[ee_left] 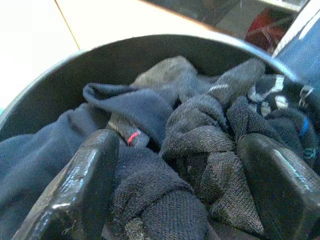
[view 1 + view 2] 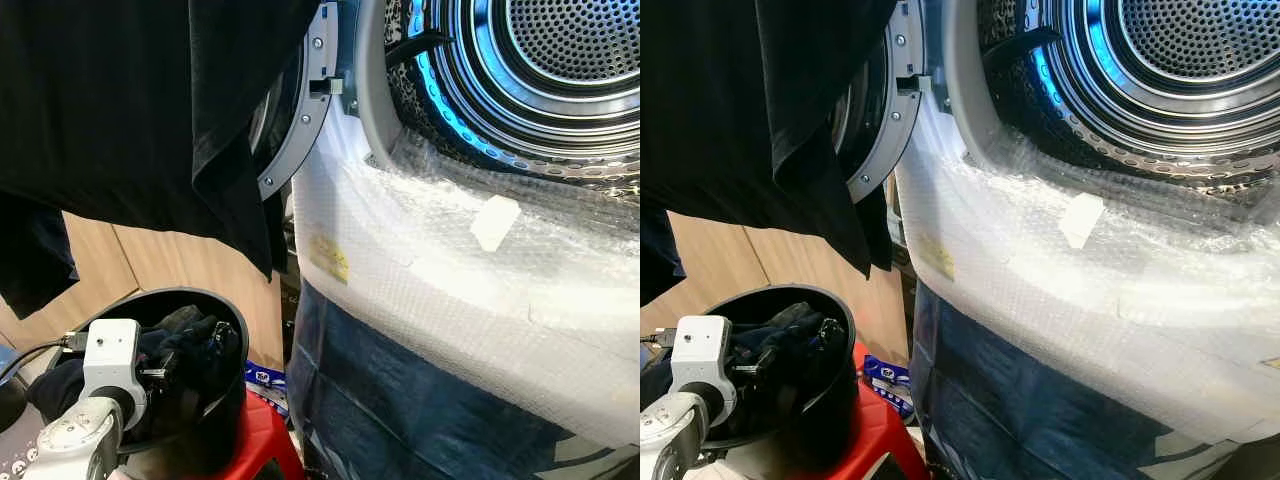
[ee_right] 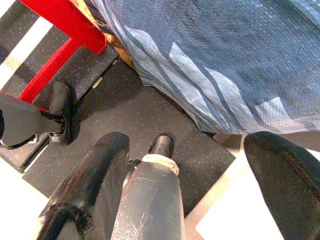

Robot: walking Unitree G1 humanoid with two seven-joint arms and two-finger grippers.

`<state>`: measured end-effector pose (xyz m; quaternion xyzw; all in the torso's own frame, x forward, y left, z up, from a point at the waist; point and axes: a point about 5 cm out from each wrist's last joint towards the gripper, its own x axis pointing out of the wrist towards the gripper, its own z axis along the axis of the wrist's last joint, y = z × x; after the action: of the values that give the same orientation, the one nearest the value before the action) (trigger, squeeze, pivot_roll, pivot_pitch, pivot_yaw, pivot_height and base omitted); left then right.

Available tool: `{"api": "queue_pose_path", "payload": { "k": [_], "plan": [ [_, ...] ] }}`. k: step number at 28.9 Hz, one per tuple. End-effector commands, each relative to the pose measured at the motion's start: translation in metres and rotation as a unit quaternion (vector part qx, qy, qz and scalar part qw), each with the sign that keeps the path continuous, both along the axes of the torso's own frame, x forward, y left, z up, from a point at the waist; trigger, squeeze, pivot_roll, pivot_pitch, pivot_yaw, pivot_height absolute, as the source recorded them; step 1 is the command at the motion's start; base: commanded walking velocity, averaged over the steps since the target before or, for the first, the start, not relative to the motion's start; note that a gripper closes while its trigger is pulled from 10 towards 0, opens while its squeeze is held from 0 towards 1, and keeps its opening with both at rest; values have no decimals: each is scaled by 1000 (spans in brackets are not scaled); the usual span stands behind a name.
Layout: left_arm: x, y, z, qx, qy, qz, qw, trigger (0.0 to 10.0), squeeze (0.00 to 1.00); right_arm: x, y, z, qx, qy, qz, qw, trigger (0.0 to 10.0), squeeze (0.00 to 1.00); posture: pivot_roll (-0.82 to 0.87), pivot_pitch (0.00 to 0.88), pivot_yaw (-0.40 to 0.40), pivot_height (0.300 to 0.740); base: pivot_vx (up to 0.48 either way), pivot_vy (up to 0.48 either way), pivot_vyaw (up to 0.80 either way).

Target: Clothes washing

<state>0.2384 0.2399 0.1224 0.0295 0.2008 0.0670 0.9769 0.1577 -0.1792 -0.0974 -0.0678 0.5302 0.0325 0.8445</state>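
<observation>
A black round basket (image 2: pixel 232 320) at lower left stands on a red stool (image 2: pixel 262 440) and holds dark socks and clothes (image 1: pixel 190 135). My left gripper (image 1: pixel 175 200) is down inside it, open, its two fingers straddling a bundle of dark grey socks (image 1: pixel 200 170). The left wrist (image 2: pixel 108 365) shows above the basket's rim. To the right, the washing machine's steel drum (image 2: pixel 540 70) gapes open, its door (image 2: pixel 300 120) swung to the left. A black garment (image 2: pixel 140 100) hangs across the upper left. My right gripper (image 3: pixel 185 185) hangs open over the dark floor.
The machine's front is wrapped in white bubble wrap (image 2: pixel 450 280) above a blue cover (image 2: pixel 400 400). Wooden panels (image 2: pixel 170 260) stand behind the basket. In the right wrist view, the red stool's leg (image 3: pixel 60 45) and the dark speckled floor (image 3: pixel 150 120) lie below.
</observation>
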Motion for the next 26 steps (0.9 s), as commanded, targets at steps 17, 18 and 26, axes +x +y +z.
{"api": "queue_pose_path", "payload": {
  "k": [17, 18, 26],
  "plan": [
    [4, 11, 5, 24, -27, 67, 997, 0, 0, 2, 1, 1, -10, -1, 29, 1000, 10000, 0, 147, 0, -17, 740, 0, 0, 0],
    [4, 11, 5, 25, -27, 68, 997, 0, 0, 2, 1, 1, -10, -1, 30, 1000, 10000, 0, 147, 0, -17, 740, 0, 0, 0],
    [4, 16, 6, 37, -35, 86, 995, 0, 0, 5, 3, 2, -14, -5, 42, 999, 10000, 0, 147, 0, -17, 740, 0, 0, 0]
  ]
}}
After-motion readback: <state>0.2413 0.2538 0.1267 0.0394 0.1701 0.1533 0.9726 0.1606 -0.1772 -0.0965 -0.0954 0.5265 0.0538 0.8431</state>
